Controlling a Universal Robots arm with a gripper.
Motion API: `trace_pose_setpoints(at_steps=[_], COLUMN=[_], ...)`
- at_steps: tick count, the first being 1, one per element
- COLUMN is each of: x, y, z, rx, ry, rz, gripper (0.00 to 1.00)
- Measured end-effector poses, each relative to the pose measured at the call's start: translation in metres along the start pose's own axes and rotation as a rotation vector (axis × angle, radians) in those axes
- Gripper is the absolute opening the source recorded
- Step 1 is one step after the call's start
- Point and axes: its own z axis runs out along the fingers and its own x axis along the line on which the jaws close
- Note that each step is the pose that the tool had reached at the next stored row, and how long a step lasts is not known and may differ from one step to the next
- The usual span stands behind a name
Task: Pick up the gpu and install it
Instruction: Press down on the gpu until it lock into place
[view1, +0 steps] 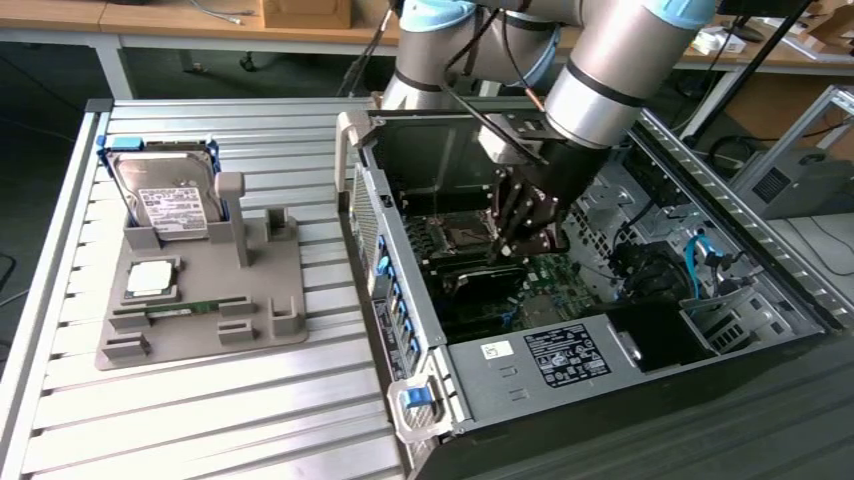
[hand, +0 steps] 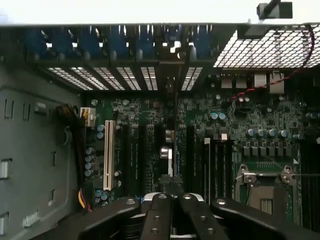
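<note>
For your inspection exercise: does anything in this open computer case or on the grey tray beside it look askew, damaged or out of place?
Nothing stands out. The silver hard drive stands upright in the grey plastic tray, and the black gripper reaches into the open case above the green motherboard.

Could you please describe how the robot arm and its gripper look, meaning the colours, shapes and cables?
The robot arm is made of thick silver-grey cylindrical tubes with light blue caps at the joints and a black band. Thin dark cables run along it. The gripper is black, with jointed link fingers fastened by small round screws.
</note>
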Motion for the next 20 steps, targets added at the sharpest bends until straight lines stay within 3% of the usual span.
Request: trace_pose_setpoints(at_steps=[7, 12, 20], x=[0.0, 0.001, 0.001], y=[-0.0338, -0.06, -0.0626], z=[-0.0035, -0.0067, -0.0071], rx=[-0.0447, -0.0716, -0.0728], ry=[0.0, -0.0002, -0.0002], rz=[-0.002, -0.003, -0.003], gripper=[0.11, 0.11, 0.11])
